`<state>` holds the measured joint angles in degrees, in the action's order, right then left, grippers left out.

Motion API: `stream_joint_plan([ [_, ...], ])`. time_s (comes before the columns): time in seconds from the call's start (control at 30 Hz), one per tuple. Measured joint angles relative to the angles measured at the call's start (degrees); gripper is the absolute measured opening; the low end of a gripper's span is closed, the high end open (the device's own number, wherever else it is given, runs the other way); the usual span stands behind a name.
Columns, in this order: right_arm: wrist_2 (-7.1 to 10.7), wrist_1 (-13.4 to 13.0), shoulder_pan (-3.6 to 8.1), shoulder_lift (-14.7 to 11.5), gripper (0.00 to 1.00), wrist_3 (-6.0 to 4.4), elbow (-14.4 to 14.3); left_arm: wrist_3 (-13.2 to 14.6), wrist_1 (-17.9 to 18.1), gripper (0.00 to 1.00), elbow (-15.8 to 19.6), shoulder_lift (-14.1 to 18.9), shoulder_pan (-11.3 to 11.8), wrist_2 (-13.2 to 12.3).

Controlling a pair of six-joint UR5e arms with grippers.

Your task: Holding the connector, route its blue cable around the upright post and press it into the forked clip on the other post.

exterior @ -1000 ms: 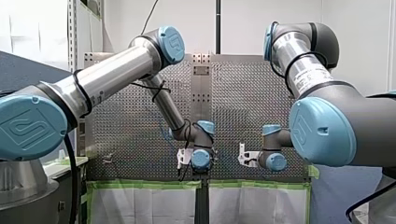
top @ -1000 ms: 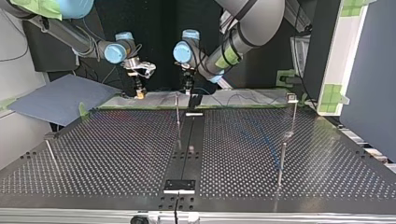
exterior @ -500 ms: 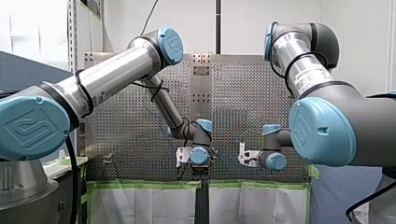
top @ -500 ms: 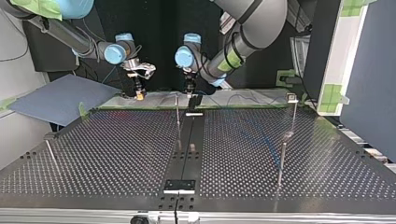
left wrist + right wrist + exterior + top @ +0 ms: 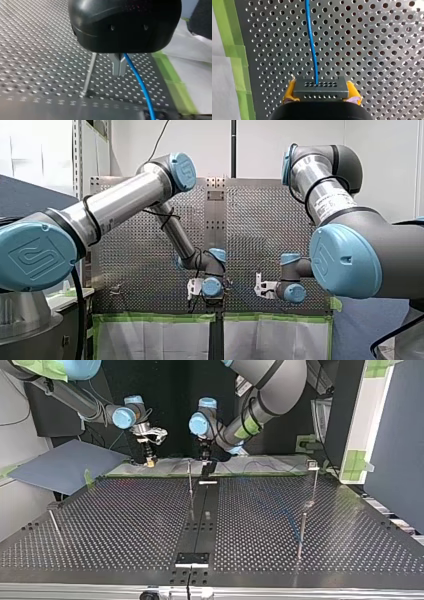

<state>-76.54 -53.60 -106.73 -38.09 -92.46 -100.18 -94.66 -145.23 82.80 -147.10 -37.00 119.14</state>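
**A:** Gripping what, exactly, that right gripper (image 5: 321, 88)?

**B:** The connector (image 5: 321, 95). It is a dark, flat-faced rectangular block with two rows of small round holes. Yellow pads (image 5: 290, 91) clamp its two short ends, so the fingers stand only as wide as the block.

**A:** And the cable (image 5: 312, 42)?

**B:** Thin, round and smooth blue. It leaves the block's upper row of holes and runs almost straight ahead of the gripper, over the plate (image 5: 374, 50). That plate is dull grey metal, punched all over with a regular grid of round holes.

**A:** What about the left gripper (image 5: 119, 72)?

**B:** It has a rounded, glossy black housing with two flat grey metal fingers (image 5: 115, 66) below it. They are drawn tight together into one narrow tip. The cable comes out from between them near their base, then curves down in a soft arc to the plate.

**A:** Where is the post (image 5: 88, 72)?

**B:** It is a slim, bare metal rod standing on the plate just beside those fingers. The fingers lie between it and the cable, and the two do not touch.

**A:** Any sign of the forked clip?

**B:** In the top view a second post (image 5: 314, 480) at the right carries a small head. It is too small to tell its shape.

**A:** What about the plate's edge?

**B:** A matte green strip of tape (image 5: 234, 50) runs along it, with a pale sheet (image 5: 222, 82) beyond.
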Motion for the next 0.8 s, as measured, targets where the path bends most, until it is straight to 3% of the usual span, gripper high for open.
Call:
stream_joint_plan([
  [0.17, -0.22, -0.1, 0.13, 0.1, 0.00, 0.02, 0.0, -0.1, 0.0, 0.00, -0.6, -1.5, 0.0, -0.1],
  [0.57, -0.46, 0.7, 0.23, 0.3, 0.00, 0.06, 0.9, -0.4, -2.0, 0.00, -3.1, -1.8, 0.5, -0.4],
  [0.8, -0.46, 1.5, -0.09, 0.3, 0.00, 0.75, 1.1, -0.4, -3.4, 0.00, -2.8, -1.8, 0.2, 1.4],
])
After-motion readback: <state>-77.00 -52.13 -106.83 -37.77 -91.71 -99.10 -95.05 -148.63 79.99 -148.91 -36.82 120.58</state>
